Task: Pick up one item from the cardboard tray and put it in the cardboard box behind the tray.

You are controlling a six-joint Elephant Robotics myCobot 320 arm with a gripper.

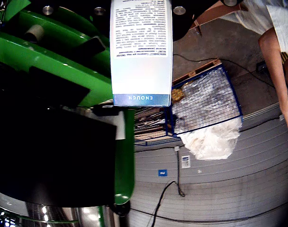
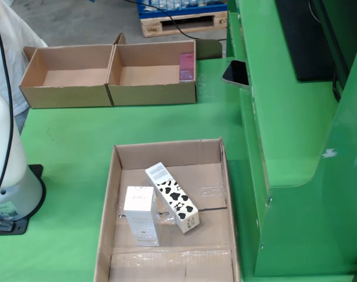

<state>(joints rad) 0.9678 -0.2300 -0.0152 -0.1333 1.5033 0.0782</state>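
Observation:
In the gripper-mounted view a white carton (image 1: pixel 141 52) with small printed text and a blue "ENOUGH" band fills the top centre. It hangs in the air, and black parts of my gripper (image 1: pixel 140 5) flank it at the top edge, shut on it. In the fixed view the cardboard tray (image 2: pixel 167 154) holds a white carton (image 2: pixel 141 215) and a cow-patterned carton (image 2: pixel 172 197). Behind it stand two open cardboard boxes, the left (image 2: pixel 67 76) and the right (image 2: pixel 152 73). A pink item (image 2: pixel 187 66) leans inside the right one. The gripper and the held carton are out of the fixed view.
The arm's white base (image 2: pixel 8 176) stands at the left of the green table (image 2: pixel 78 129). A green raised structure (image 2: pixel 284 117) with a phone (image 2: pixel 236 73) on it lines the right side. The gripper view shows a person (image 1: pixel 276 42), a blue wire cage (image 1: pixel 205 101) and floor cables.

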